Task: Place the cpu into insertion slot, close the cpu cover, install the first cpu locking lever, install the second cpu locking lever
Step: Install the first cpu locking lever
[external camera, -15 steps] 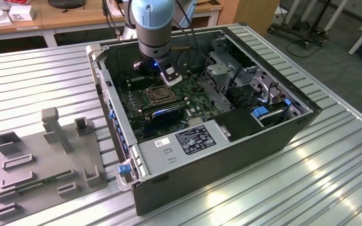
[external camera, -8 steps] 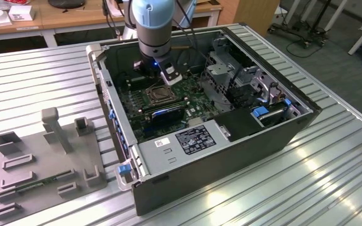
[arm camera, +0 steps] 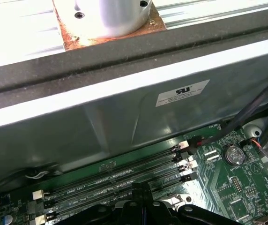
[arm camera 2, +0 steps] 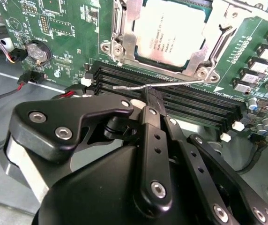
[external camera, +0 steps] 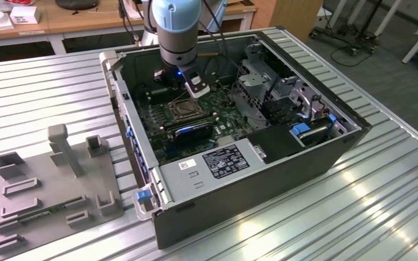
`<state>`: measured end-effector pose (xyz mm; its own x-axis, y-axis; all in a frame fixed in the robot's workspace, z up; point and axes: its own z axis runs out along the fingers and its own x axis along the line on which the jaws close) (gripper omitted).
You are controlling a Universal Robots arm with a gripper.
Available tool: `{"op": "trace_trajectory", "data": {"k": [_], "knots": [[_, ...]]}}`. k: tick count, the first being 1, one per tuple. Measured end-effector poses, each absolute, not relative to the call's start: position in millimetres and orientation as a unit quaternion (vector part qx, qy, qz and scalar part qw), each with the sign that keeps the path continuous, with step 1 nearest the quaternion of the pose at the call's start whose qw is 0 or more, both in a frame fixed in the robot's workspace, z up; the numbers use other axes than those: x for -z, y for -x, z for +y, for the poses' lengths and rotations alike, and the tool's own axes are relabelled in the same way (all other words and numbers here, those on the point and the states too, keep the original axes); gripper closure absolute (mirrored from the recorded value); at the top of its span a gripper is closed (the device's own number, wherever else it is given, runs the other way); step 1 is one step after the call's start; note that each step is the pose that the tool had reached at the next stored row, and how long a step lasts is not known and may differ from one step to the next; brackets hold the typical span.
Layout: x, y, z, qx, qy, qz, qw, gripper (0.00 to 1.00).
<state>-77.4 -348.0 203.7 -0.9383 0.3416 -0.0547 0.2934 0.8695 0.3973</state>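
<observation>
One thin wire locking lever [arm camera 2: 157, 86] lies across the memory slots [arm camera 2: 171, 101] at mid-frame in the second wrist view, with our gripper [arm camera 2: 152, 99] closed narrow on its middle. The cpu [arm camera 2: 170, 33] already sits in the insertion slot [arm camera 2: 197, 68], upper centre, under the cpu cover [arm camera 2: 127, 35]. We judge the lever light, springy and slippery, best pinched near its bend.

Open computer case [external camera: 267, 179] on ribbed metal table [external camera: 42, 92], grey fixture block [external camera: 53, 190] beside it, coin battery [arm camera 2: 35, 52]
</observation>
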Motion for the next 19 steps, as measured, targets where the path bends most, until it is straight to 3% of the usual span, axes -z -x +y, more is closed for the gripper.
{"op": "trace_trajectory", "data": {"k": [19], "knots": [[-203.5,71.1,-351.8,-0.195,-0.165,0.965,0.062,0.89]]}}
